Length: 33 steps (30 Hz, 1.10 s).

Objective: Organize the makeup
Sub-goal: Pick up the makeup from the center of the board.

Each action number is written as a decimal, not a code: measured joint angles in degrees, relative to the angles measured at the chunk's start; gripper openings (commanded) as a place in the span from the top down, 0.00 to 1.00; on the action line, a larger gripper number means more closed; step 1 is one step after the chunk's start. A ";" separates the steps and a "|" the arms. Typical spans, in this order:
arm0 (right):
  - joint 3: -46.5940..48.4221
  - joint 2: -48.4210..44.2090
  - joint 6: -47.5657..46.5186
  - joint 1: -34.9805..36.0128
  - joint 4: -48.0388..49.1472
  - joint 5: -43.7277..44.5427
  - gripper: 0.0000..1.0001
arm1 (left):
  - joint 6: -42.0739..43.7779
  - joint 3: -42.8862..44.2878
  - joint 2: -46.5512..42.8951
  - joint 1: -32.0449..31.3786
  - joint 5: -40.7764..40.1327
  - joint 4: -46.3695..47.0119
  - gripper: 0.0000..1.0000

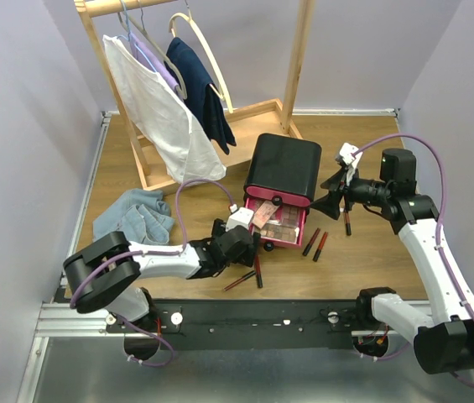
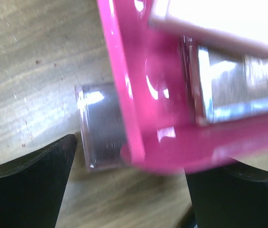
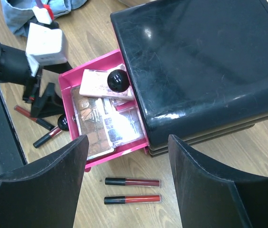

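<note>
inspecting the makeup first: several eyeshadow palettes (image 3: 106, 124) lie flat and overlapping inside the pulled-out pink drawer (image 3: 67, 85) of the black box (image 3: 205, 61). a round dark item (image 3: 118, 80) rests over the rear palettes; i cannot tell whether it is a compact or a knob. two lip tubes (image 3: 133, 182) lie parallel on the table (image 1: 371, 260), just beside the drawer's right side and outside it. a third tube (image 1: 347, 221) lies further right, under my right arm's wrist. two further tubes (image 1: 257, 270) lie angled together near the drawer's left front corner.

left gripper (image 1: 249, 245): low at that left front corner, its fingers (image 2: 29, 190) spread wide apart, straddling the drawer's corner, gripping nothing. a small glossy grey piece (image 2: 100, 126) abuts the drawer's outer face between them; it is too blurred to identify.

right gripper (image 1: 330, 201): raised above the table to the right of the box, angled toward the drawer, jaws apart and empty.

surroundings: a light blue cloth (image 1: 136, 214) lies crumpled at the left, and a wooden clothes rack (image 1: 299, 67) stands behind the box.
</note>
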 measured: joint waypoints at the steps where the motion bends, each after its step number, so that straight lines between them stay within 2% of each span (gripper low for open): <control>1: 0.00 -0.02 0.00 -0.09 0.02 -0.04 0.24 | -0.09 1.01 1.05 -0.17 -0.79 -0.44 0.02; 11: -0.02 -0.24 0.00 -0.50 0.15 -0.07 0.24 | -1.66 4.72 4.98 -2.05 -6.14 -4.26 0.18; 15: -0.02 -0.24 0.00 -0.50 0.17 -0.07 0.24 | -2.91 4.68 4.94 -2.25 -7.10 -4.81 0.32; 17: -0.02 -0.24 0.00 -0.50 0.17 -0.09 0.24 | -3.30 4.50 4.74 -2.27 -7.28 -4.85 0.35; 19: -0.02 -0.24 0.00 -0.61 0.17 -0.09 0.24 | -3.78 4.07 4.31 -2.27 -7.41 -5.01 0.44; 27: -0.02 -0.26 0.02 -0.74 0.15 -0.72 0.24 | -6.78 -0.46 -2.97 -2.08 -8.02 -10.43 0.51; 33: -0.02 -0.26 0.35 -0.74 0.11 -1.90 0.24 | -10.29 -5.03 -14.88 -1.25 -7.74 -19.17 0.56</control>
